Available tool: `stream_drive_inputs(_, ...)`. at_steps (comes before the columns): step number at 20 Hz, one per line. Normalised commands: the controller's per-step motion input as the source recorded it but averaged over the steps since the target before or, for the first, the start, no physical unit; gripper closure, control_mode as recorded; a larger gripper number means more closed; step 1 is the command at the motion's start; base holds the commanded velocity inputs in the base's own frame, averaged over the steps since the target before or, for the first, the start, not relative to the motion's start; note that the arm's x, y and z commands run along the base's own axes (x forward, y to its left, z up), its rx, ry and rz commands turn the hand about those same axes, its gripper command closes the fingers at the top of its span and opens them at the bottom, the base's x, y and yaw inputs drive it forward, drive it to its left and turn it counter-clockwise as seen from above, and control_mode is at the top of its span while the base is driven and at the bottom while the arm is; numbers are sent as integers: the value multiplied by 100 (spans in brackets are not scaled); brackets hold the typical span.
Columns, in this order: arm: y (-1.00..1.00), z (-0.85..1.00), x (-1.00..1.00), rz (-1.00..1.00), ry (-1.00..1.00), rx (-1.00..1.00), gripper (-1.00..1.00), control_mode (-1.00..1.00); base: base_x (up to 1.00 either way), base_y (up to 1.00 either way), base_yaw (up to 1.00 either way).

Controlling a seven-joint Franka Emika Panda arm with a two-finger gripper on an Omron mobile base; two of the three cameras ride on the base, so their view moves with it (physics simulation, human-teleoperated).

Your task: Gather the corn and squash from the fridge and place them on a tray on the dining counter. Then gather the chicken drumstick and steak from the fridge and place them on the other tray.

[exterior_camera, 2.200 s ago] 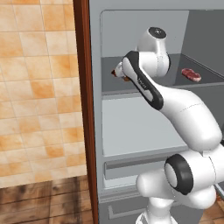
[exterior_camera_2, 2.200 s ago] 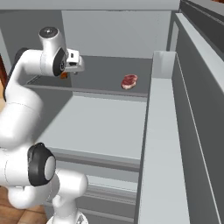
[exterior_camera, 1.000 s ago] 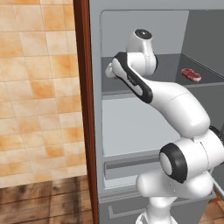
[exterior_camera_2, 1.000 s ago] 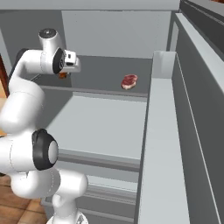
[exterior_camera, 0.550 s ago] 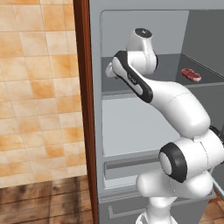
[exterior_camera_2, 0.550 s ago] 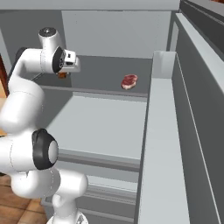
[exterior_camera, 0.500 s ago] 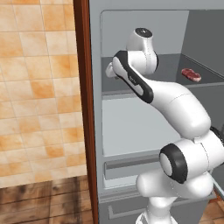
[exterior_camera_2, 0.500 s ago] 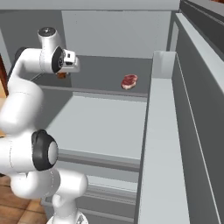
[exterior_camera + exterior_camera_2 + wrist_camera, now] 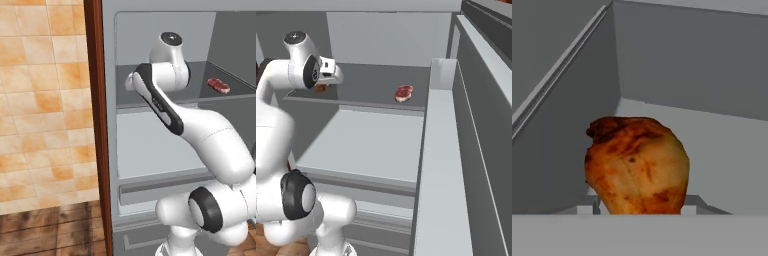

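A browned chicken drumstick (image 9: 637,165) lies at the left end of the fridge's upper shelf (image 9: 368,82), close to the side wall. My gripper (image 9: 640,206) reaches in at shelf height, and its jaws stand one on each side of the drumstick's near end. Whether they press on it I cannot tell. From the right base view the drumstick (image 9: 320,88) peeks out under the hand (image 9: 326,75). The red steak (image 9: 218,85) (image 9: 403,92) rests at the right end of the same shelf. Corn, squash and trays are out of view.
The open fridge door (image 9: 443,150) runs along the right of the arm. A brown wooden panel (image 9: 95,125) and a tiled wall (image 9: 45,100) border the fridge on the left. A lower shelf (image 9: 366,145) and a drawer front (image 9: 160,185) sit below.
The arm has made only small moves at the left end of the upper shelf. The jaws have drawn a little closer around the drumstick.
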Motion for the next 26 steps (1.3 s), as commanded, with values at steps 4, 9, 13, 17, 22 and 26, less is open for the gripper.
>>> stream_drive_inputs(4,-32,8,-100,-11,-18,-1,100,-100,0,0,0)
stream_drive_inputs(9,-38,48,-93,-10,-7,0,100,-100,0,0,0)
stream_drive_inputs(13,-28,55,-100,-10,0,1,100,-100,0,0,0)
stream_drive_inputs(17,-14,30,-100,-9,0,2,100,-100,0,0,0)
stream_drive_inputs(22,-8,10,-100,-8,0,3,100,-100,0,0,0)
stream_drive_inputs(26,-10,2,-92,-6,0,4,100,-100,0,0,0)
